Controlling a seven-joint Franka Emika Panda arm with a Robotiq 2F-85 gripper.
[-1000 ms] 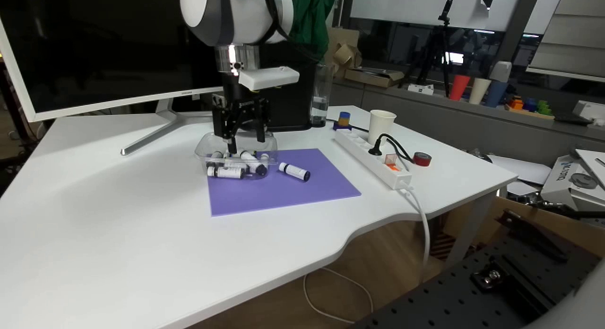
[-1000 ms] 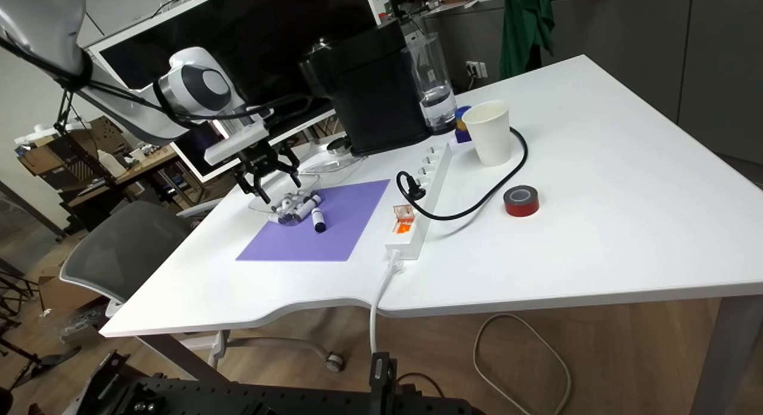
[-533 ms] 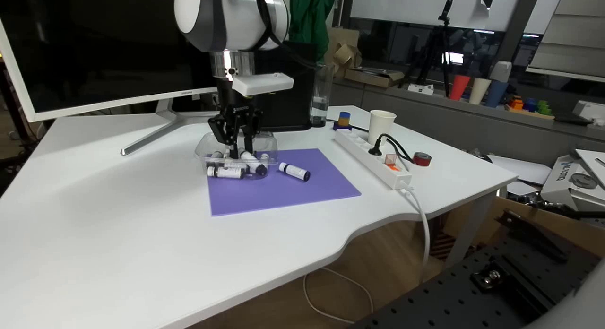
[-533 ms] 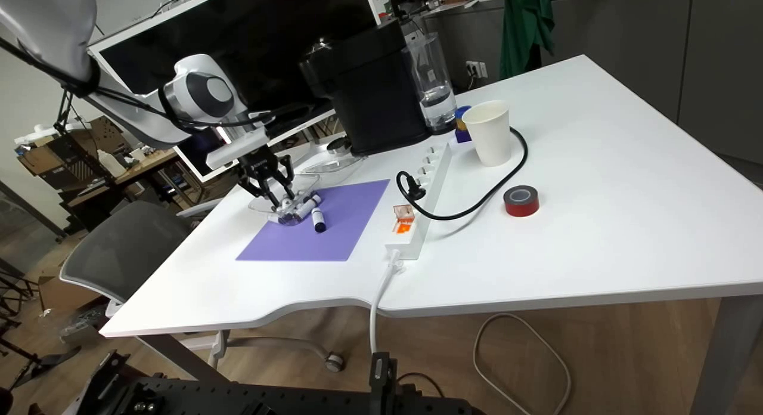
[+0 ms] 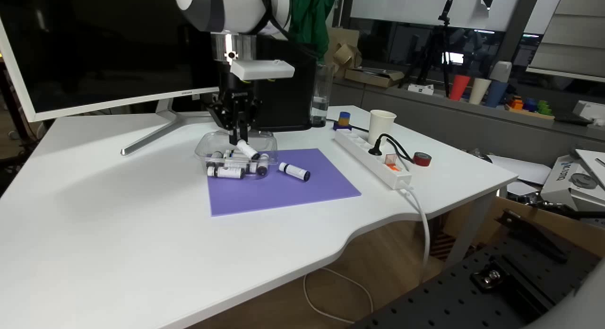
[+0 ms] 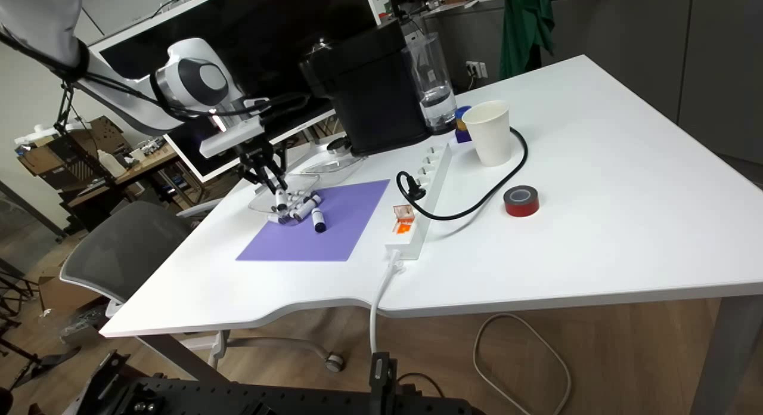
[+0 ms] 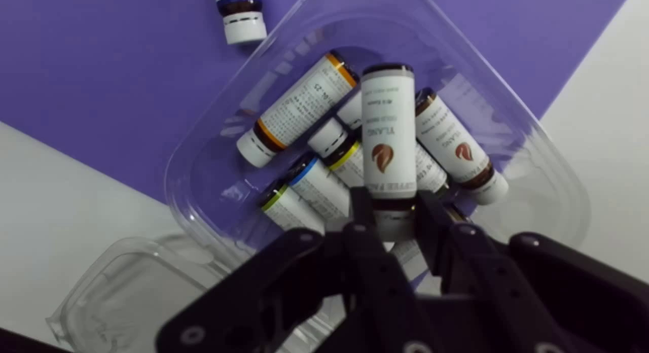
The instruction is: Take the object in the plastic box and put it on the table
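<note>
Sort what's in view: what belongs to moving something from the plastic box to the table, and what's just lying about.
Belongs to the job:
gripper
gripped bottle
plastic box
table

Just lying about:
purple mat
power strip
paper cup
roll of tape
loose bottle on the mat, apparently

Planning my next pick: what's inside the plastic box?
Small bottles with white labels lie jumbled in the plastic box, one orange-banded. The held bottle and the pincer cover some of them, so I can't count them.
</note>
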